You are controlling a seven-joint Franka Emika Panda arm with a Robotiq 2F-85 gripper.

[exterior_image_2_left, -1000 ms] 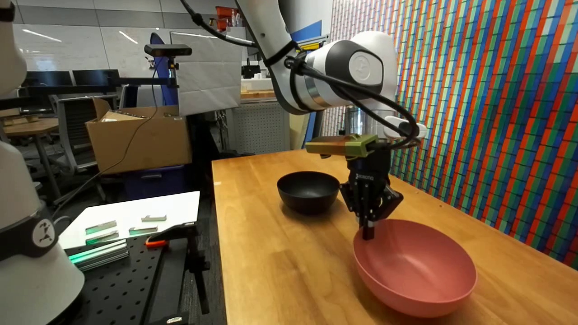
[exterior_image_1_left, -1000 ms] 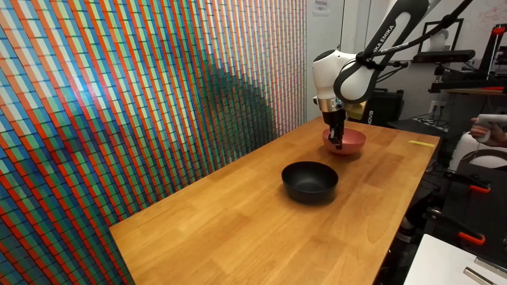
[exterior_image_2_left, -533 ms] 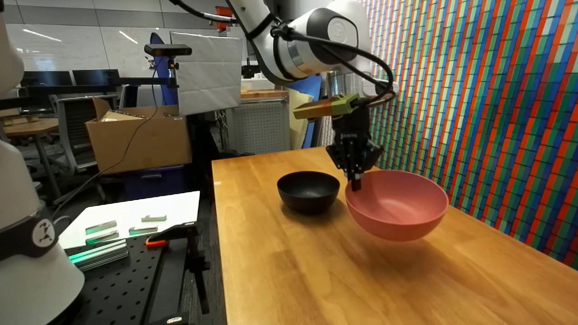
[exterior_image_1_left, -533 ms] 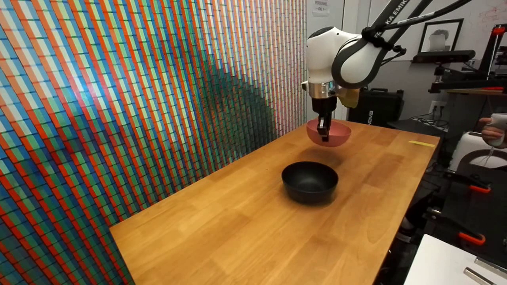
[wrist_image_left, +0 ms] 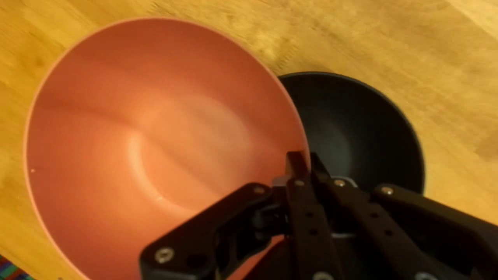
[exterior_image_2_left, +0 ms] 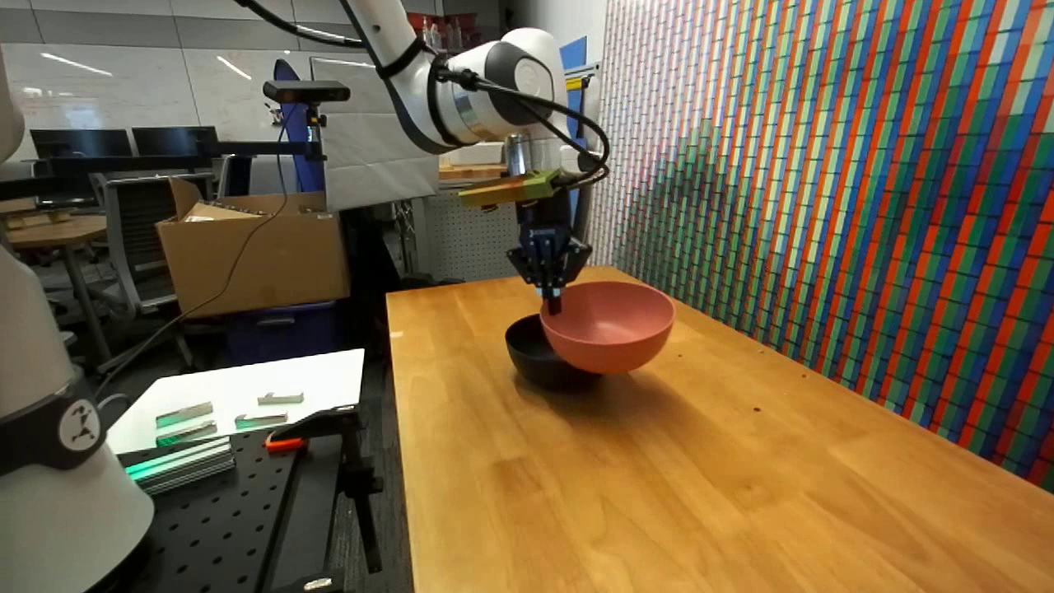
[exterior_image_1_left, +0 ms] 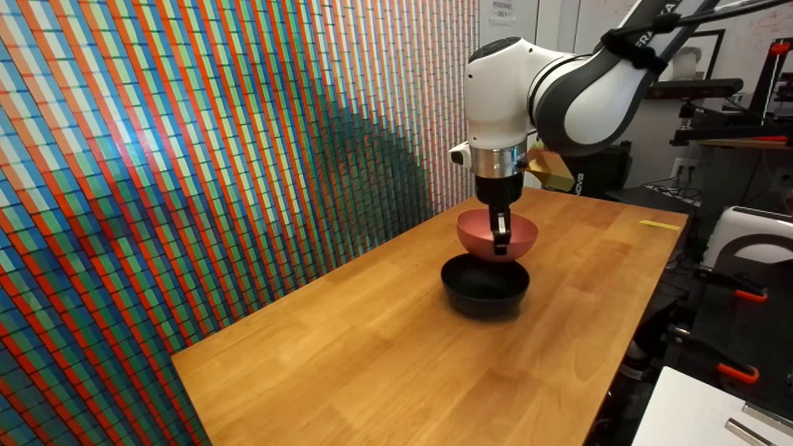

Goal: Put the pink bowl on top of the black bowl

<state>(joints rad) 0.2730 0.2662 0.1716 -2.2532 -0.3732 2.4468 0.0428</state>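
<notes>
The pink bowl (exterior_image_1_left: 469,234) hangs roughly level above the table, held at its rim; it also shows in an exterior view (exterior_image_2_left: 613,329). My gripper (exterior_image_2_left: 553,305) is shut on that rim, one finger inside the bowl and one outside, as the wrist view shows (wrist_image_left: 310,164). The black bowl (exterior_image_1_left: 483,297) stands upright on the table, a little below the pink bowl. In the wrist view the pink bowl (wrist_image_left: 175,116) covers the left part of the black bowl (wrist_image_left: 362,124). The pink bowl is offset to one side, only partly over it. I cannot tell whether they touch.
The wooden table (exterior_image_1_left: 372,347) runs along a colourful tiled wall (exterior_image_1_left: 248,155). A strip of yellow tape (exterior_image_1_left: 659,225) lies near a table edge. A white board (exterior_image_2_left: 247,391) with metal pieces stands on a separate stand beside the table.
My gripper has lifted the pink bowl off the table and carried it to the black bowl, raising it in the last second. The black bowl has not moved.
</notes>
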